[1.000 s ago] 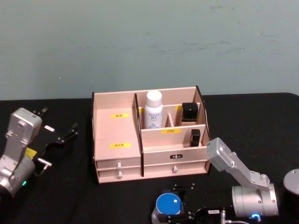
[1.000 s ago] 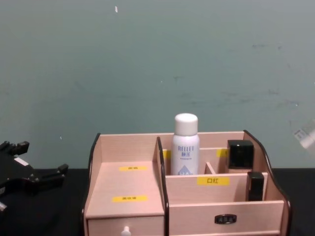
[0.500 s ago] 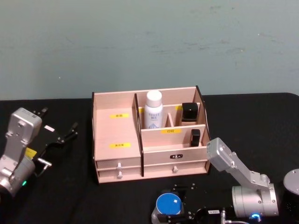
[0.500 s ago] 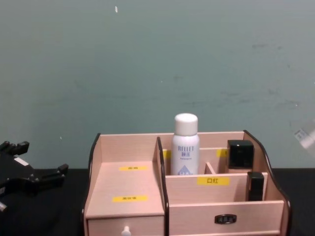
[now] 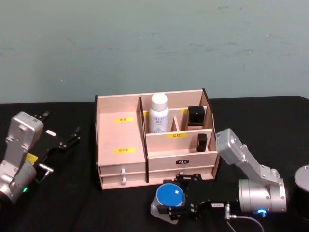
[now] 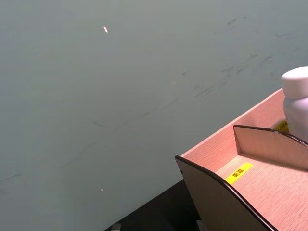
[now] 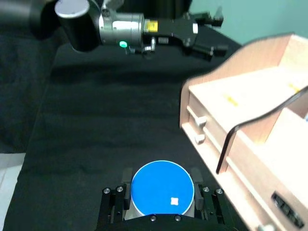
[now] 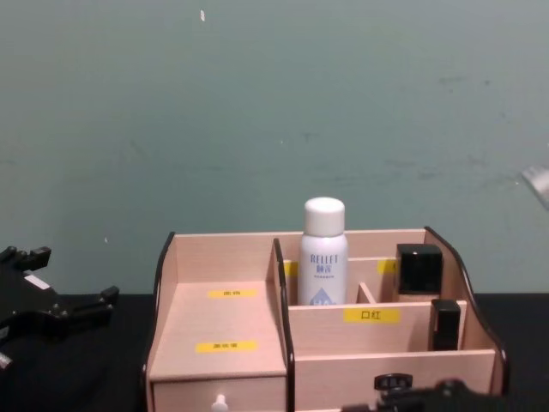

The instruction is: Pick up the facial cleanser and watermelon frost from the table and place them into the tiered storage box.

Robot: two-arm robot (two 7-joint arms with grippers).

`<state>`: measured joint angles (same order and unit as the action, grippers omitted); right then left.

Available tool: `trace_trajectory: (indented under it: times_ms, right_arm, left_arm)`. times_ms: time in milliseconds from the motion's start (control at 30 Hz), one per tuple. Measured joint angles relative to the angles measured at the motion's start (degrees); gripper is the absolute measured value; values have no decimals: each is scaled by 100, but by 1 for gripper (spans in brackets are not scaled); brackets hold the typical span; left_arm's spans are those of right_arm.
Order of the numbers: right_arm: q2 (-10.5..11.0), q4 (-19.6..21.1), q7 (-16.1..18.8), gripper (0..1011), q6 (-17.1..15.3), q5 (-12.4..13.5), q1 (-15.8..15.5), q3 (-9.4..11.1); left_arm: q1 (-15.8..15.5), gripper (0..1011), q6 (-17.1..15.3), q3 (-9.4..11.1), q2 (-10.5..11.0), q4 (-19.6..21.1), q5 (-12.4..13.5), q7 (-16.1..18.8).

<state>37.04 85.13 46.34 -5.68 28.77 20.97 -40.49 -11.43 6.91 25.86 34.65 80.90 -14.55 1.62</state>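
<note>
Black cloth table [image 5: 270, 121], stepped pale-wood box [image 5: 111, 135].
Smooth round blue-lidded jar [image 5: 171, 195] pinched by right claw [image 7: 160, 176]; left claw [image 7: 220, 33] spread, idle.

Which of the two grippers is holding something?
The right gripper, shut on the blue-lidded container before the storage box; the left gripper hangs open and empty.

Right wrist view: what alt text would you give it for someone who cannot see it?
The right claw grips a round blue-lidded jar from both sides over a black table. Beside it stands the light-wood tiered storage box, and farther off the left claw hangs open.
</note>
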Motion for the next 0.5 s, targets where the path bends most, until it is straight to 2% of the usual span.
trace_trajectory:
  times_ms: [267, 500]
  right_arm:
    - [-154, 79, 69, 724, 105, -31, 275, -5]
    - [-410, -87, 169, 724, 251, -125, 647, -105]
  left_arm:
    - [0, 1010, 0, 0, 0, 0, 0, 0]
    - [0, 1010, 0, 0, 0, 0, 0, 0]
